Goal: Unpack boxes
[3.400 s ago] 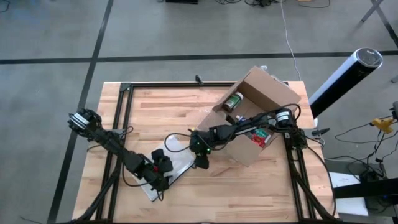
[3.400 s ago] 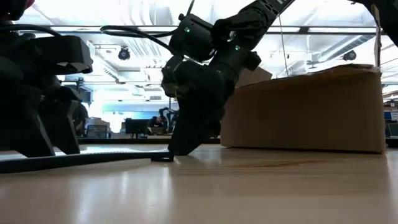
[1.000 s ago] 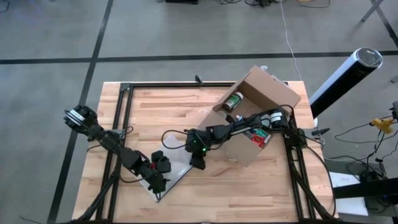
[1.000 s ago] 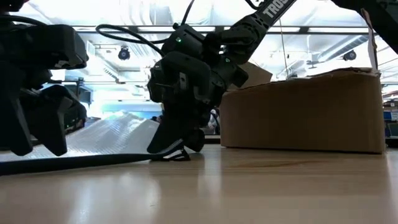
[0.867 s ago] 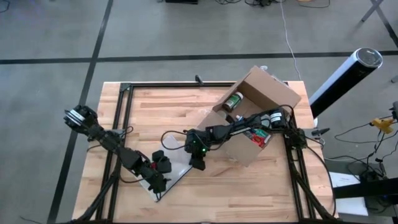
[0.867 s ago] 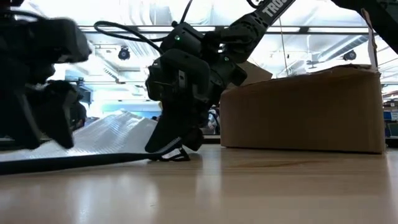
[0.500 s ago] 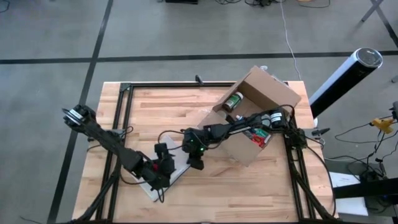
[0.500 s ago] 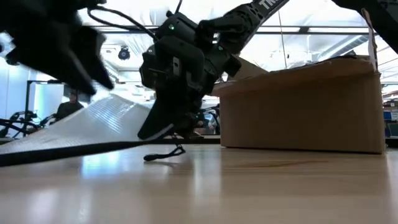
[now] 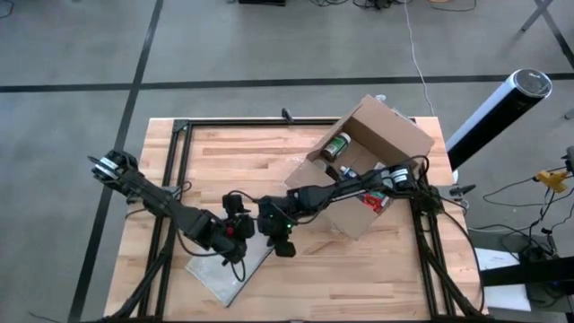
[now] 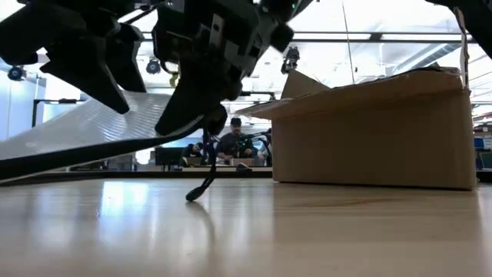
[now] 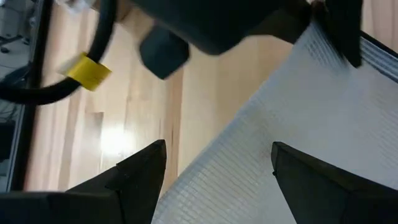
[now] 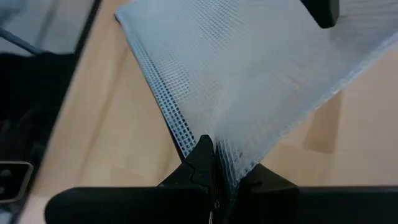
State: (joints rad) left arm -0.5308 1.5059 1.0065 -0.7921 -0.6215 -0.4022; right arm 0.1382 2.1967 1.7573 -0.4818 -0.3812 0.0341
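Note:
The brown cardboard box (image 9: pixel 387 135) lies open at the table's far right, with a green-labelled jar (image 9: pixel 336 145) and a red item (image 9: pixel 377 199) inside. A flat translucent grey-white mesh pouch (image 9: pixel 224 274) slants up from the table near the front. My right gripper (image 12: pixel 208 152) is shut on its raised end. My left gripper (image 11: pixel 217 152) is open just left of it, its two fingers standing on either side of the pouch (image 11: pixel 286 99). I cannot tell whether they touch it. A thin dark cord (image 10: pixel 204 181) hangs from the raised end down to the table. My right gripper pinches the pouch near a corner of its raised end (image 12: pixel 219 138) between its two fingers, beside the zip edge. The fingers slant down from the table's right. That end is lifted clear, while the pouch's other end (image 10: pixel 23 165) stays low at the left.
Black frame rails (image 9: pixel 170 179) run along the table's left and far edges. The box (image 10: pixel 377 131) stands as a wall at the right in the low view. Bare wood (image 9: pixel 359 278) lies along the near right.
Both grippers have risen. My right gripper has lifted its end of the pouch off the table, so the pouch now slants up steeply while its other end stays low. My left gripper has gone toward the right gripper and rolled, staying open.

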